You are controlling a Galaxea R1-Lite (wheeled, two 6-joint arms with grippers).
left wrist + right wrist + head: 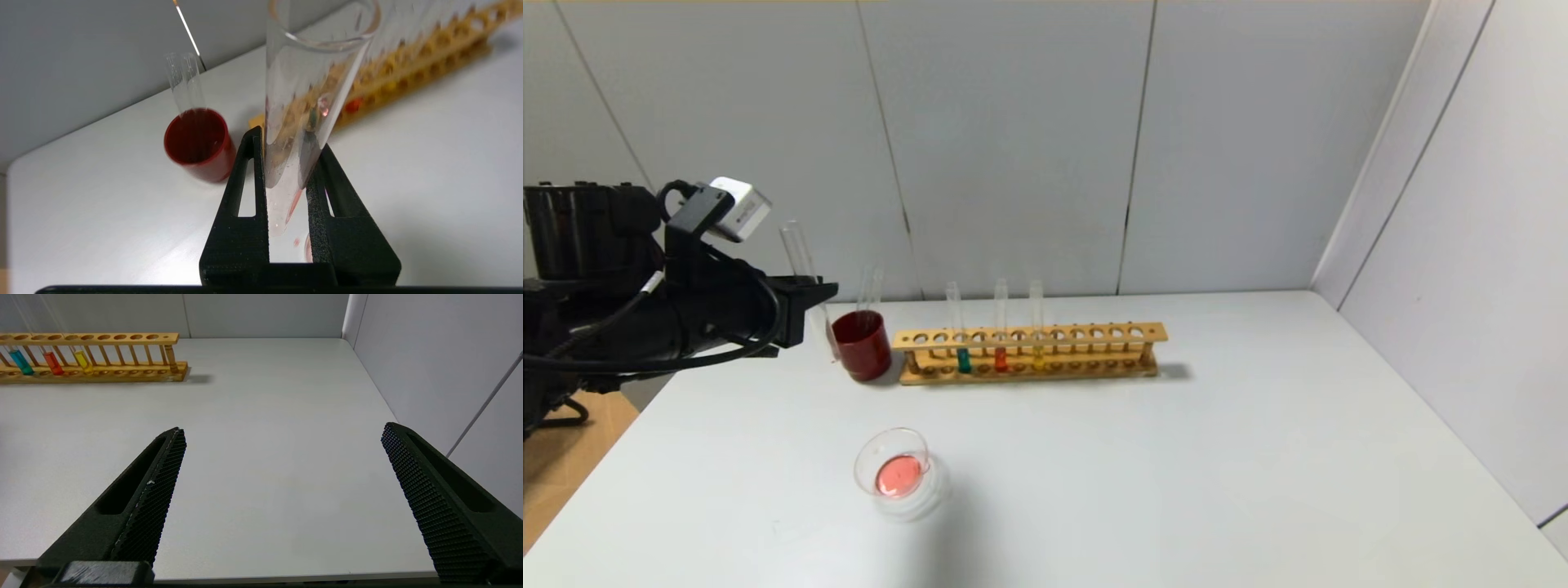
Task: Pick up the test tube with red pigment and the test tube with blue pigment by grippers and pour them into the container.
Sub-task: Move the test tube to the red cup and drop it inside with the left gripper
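Observation:
My left gripper [821,292] is shut on the test tube with red pigment [799,249], upright and slightly tilted above the table, just left of the dark red cup [862,347]. In the left wrist view the jaws [288,141] clamp the tube [310,61], which holds only a thin red streak. The container [927,498], a clear glass dish with pink-red liquid, sits nearer on the table. The test tube with blue pigment [964,359] stands in the wooden rack [1094,333]; it also shows in the right wrist view [20,361]. My right gripper [282,430] is open and empty over the table's near right.
The red cup [198,145] holds two empty clear tubes [870,286]. The rack also holds a darker red-orange tube [1001,358] and a yellow tube [1037,357]. Grey wall panels stand behind and to the right.

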